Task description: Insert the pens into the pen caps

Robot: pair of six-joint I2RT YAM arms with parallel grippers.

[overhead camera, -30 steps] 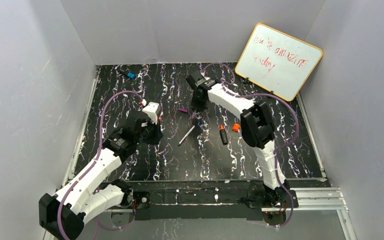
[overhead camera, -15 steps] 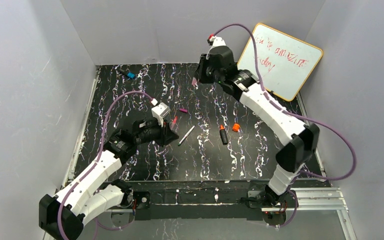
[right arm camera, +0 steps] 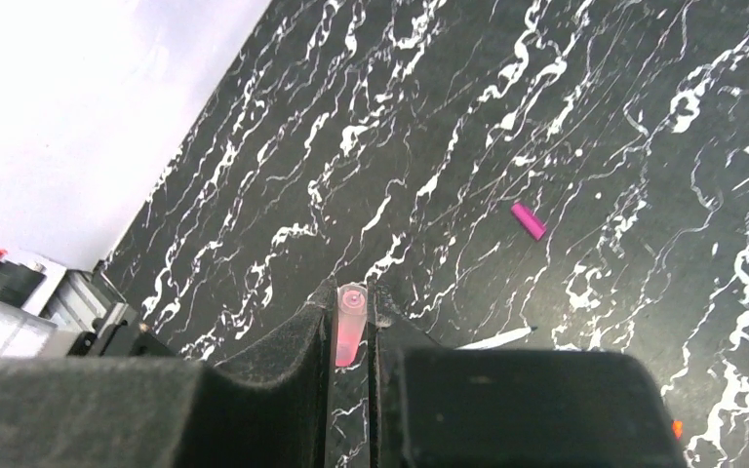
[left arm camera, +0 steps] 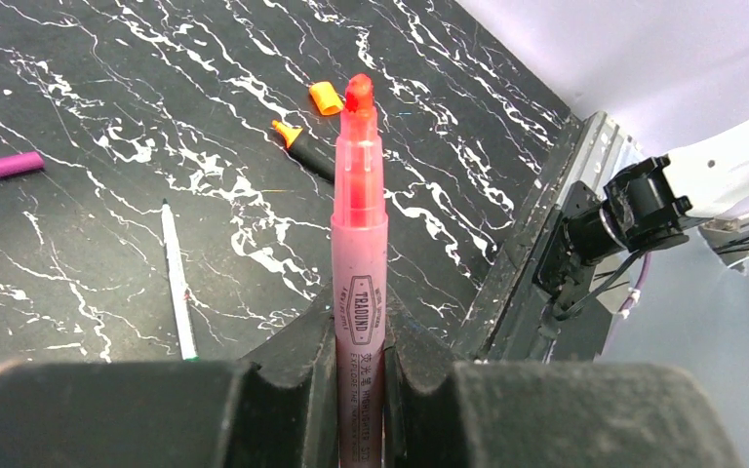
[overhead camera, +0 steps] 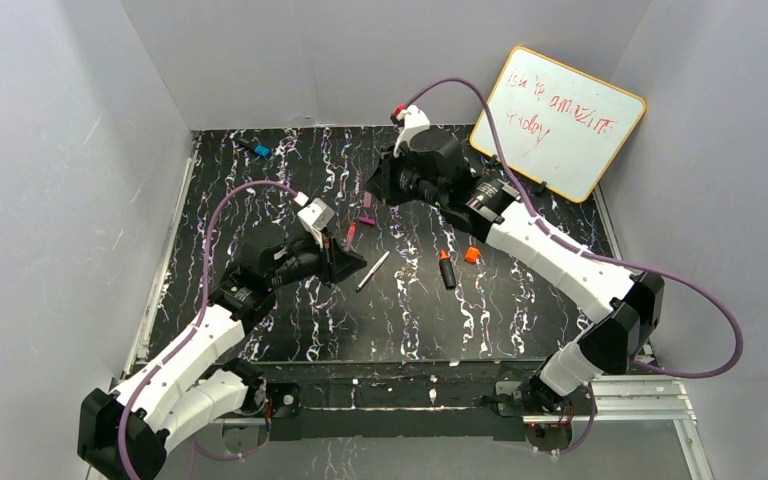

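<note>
My left gripper is shut on the pink-purple pen, whose orange-red tip points up and away; the pen also shows in the top view. My right gripper is shut on the pale pink cap, held above the table a little beyond the pen's tip. The magenta cap lies on the table between them. The white pen, the black marker and the orange cap lie on the black marbled table.
A small black piece with a blue end lies at the far left. A whiteboard leans on the back right wall. White walls enclose the table on three sides.
My right gripper rose from the table with the pale pink cap, then came left toward the left gripper. My left gripper moved right and tilted the pink pen up.
</note>
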